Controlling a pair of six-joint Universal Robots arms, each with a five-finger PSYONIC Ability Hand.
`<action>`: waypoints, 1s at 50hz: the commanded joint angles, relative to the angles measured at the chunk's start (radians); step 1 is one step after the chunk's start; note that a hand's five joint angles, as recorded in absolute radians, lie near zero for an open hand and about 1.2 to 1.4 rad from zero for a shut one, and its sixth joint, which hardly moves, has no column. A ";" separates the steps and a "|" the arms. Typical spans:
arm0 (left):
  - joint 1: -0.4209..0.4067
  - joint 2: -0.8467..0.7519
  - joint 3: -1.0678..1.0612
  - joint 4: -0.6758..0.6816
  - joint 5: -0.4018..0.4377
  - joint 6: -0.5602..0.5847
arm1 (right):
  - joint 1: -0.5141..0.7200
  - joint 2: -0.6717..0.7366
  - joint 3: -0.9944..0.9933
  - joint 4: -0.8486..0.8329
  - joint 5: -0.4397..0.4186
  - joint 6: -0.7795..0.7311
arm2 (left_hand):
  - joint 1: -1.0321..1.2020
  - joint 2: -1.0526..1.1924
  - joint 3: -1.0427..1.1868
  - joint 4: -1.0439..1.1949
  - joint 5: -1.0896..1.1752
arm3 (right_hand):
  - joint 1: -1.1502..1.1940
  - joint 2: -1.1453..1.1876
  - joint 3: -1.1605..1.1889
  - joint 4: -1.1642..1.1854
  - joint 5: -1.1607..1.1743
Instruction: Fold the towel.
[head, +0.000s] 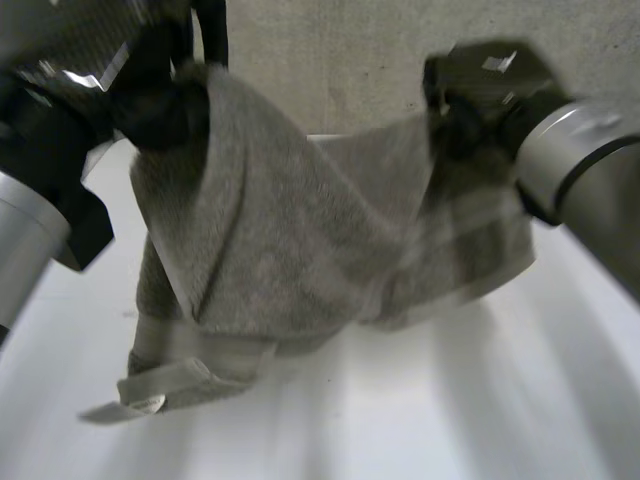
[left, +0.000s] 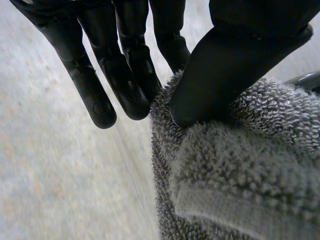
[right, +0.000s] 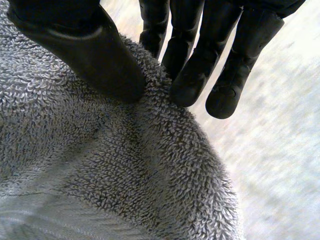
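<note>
Head view: I hold the towel (head: 290, 240) up between both hands, its lower hem clear of the counter (head: 450, 400), so the cloth hangs open for folding. My left hand (head: 160, 105) pinches one upper end between thumb and fingers. My right hand (head: 470, 95) pinches the other likewise, which spreads the top edge.

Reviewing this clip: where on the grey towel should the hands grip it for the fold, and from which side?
Along its upper edge, near the two ends, coming from the sides. The towel hangs with its hemmed lower edge above the table, so pinching both upper ends should hold it spread. The left hand and right hand pinch it there, thumb against fingers.
</note>
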 joint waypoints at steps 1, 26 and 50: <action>0.023 -0.126 -0.086 0.006 0.007 0.002 | 0.038 0.170 0.004 0.025 0.000 -0.032 | 0.209 0.179 0.180 0.179 0.194 | 0.065 0.076 0.060 0.057 0.062; 0.100 -0.468 0.173 0.020 0.007 -0.213 | 0.029 0.426 -0.269 -0.320 0.043 -0.063 | 0.209 0.179 0.180 0.179 0.194 | 0.065 0.076 0.060 0.057 0.062; -0.068 -0.571 0.175 0.043 0.005 -0.246 | -0.038 0.437 -0.226 -0.148 0.075 -0.081 | 0.209 0.179 0.180 0.179 0.194 | -1.157 -1.146 -1.162 -1.164 -1.160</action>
